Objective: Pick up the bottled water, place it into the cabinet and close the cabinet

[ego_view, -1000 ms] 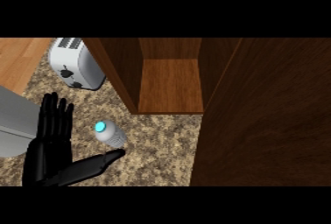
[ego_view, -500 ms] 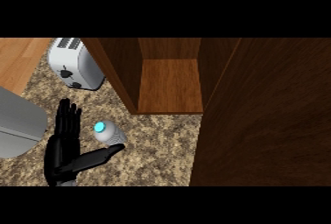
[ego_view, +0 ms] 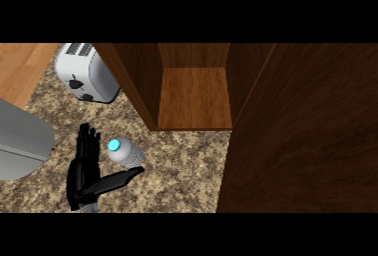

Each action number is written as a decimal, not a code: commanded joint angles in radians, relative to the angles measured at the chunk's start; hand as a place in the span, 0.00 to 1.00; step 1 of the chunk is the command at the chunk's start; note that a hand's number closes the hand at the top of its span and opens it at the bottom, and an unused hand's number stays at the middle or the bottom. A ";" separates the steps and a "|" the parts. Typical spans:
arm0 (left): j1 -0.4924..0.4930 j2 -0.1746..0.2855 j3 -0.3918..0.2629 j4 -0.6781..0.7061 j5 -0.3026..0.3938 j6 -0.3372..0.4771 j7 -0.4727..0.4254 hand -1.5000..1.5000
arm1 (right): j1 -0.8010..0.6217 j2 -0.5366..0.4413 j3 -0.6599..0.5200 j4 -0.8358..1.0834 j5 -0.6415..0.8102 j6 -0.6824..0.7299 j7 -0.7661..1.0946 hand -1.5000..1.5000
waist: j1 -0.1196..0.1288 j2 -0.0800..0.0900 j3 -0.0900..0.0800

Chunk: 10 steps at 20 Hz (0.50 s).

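1. Left hand: at the lower left of the head view, over the counter. Fingers are straight and held together, pointing away from the robot. Thumb is spread wide to the right. Nothing is pinched.
2. Bottle: on the counter, in the gap between fingers and thumb, blue cap toward the camera. It sits just beside the fingers, with the thumb tip at its lower end. Contact: cannot tell.
3. Cabinet: open, beyond the bottle and to its right, inner shelf visible. Door is swung out and fills the right side of the view.
4. Toaster: on the counter, left of the cabinet, well apart from the hand.
5. Grey block: at the left edge, near the hand.
6. Right hand: out of sight.
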 commanded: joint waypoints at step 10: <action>-0.134 0.010 0.151 0.476 0.074 -0.135 -0.325 0.00 | -0.062 -0.023 0.005 -0.154 0.042 -0.032 0.123 0.00 | 0.000 0.002 0.000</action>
